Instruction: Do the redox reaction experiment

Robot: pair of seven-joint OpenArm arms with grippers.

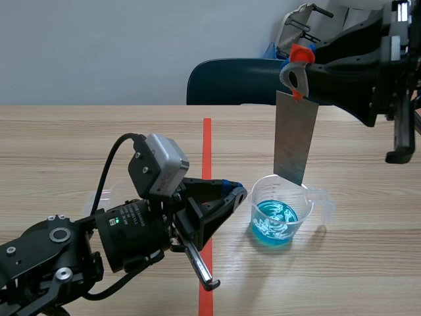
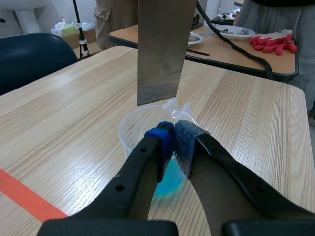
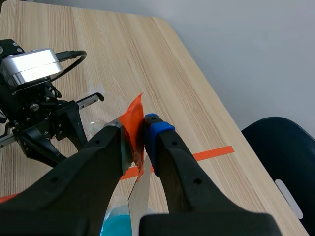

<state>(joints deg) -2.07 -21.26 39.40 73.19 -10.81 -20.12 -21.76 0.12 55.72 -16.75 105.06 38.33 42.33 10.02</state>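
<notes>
Steel-grey metal strip [image 1: 295, 138], likely stiff, thin and slick, hangs below the right gripper [image 3: 143, 133], pinched at its taped top, just above the light plastic beaker [image 1: 310, 207], which the empty left gripper [image 2: 173, 136] faces by its near side

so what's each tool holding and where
Right tool pinches the metal plate by its orange-taped top end; left tool, nothing, just by the measuring cup's near rim.

A clear measuring cup [image 1: 264, 197] with shallow blue liquid [image 1: 279, 225] stands upright on the counter [image 1: 79, 145], rim near the empty left hand [image 1: 242, 193]. A flat grey metal strip [image 1: 296, 141], orange-taped on top, hangs upright from the right hand [image 1: 296, 69], lower edge at the cup's rim.
</notes>
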